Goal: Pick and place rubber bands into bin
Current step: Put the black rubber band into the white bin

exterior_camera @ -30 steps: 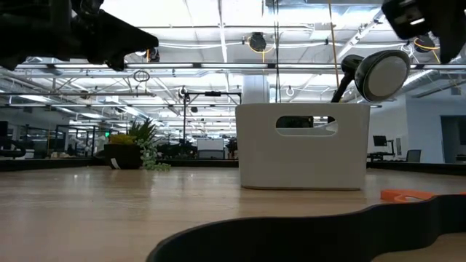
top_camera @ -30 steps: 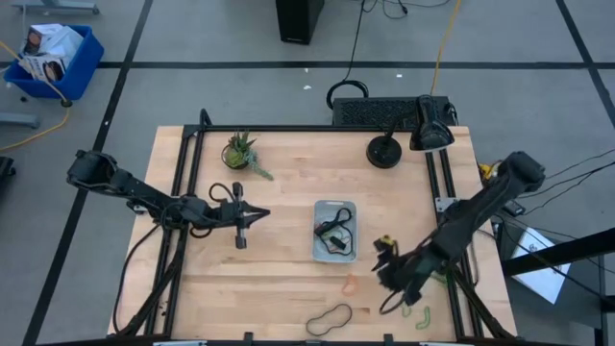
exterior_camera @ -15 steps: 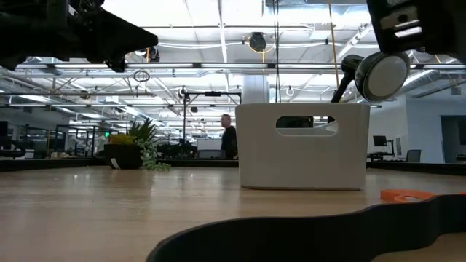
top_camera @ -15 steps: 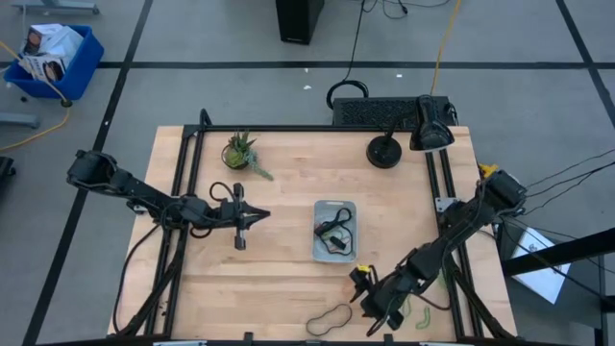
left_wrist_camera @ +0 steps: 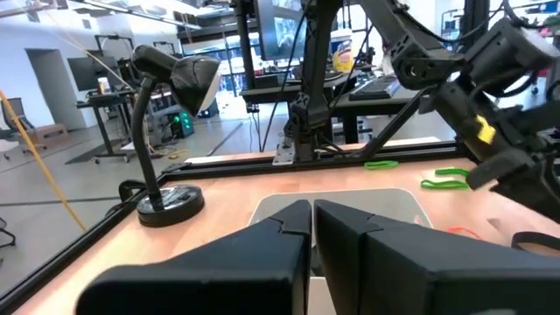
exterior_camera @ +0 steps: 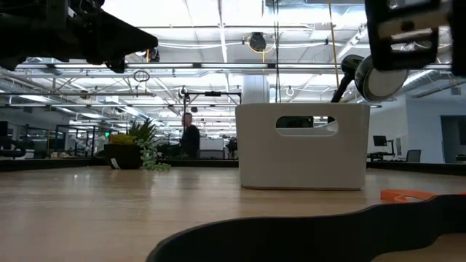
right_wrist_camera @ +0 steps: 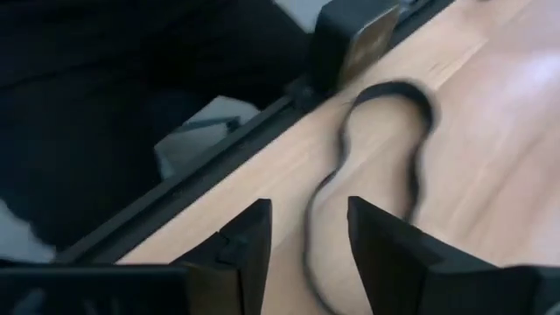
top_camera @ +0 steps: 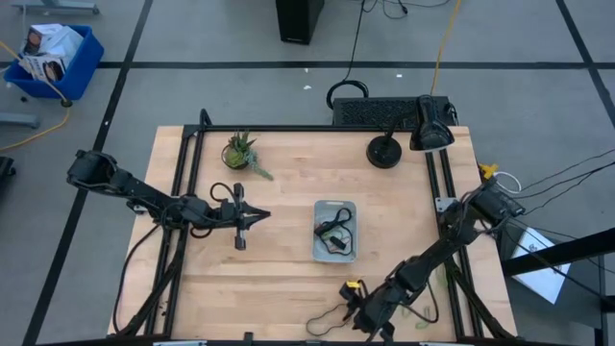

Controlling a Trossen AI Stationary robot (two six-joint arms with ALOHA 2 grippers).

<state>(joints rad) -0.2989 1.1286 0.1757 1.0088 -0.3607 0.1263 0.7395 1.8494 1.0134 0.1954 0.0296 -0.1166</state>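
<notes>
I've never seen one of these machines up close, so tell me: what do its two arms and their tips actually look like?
Both arms are dark, almost black, built of slim jointed segments with black cables looping along them. The left arm ends in a left end effector with two blocky black fingers. The right arm carries a small yellow marking near its right end effector, whose two fingers are dark and flat-faced.

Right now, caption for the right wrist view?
Right gripper, fingers apart, straddles a dark wavy rubber band on the table.
</notes>
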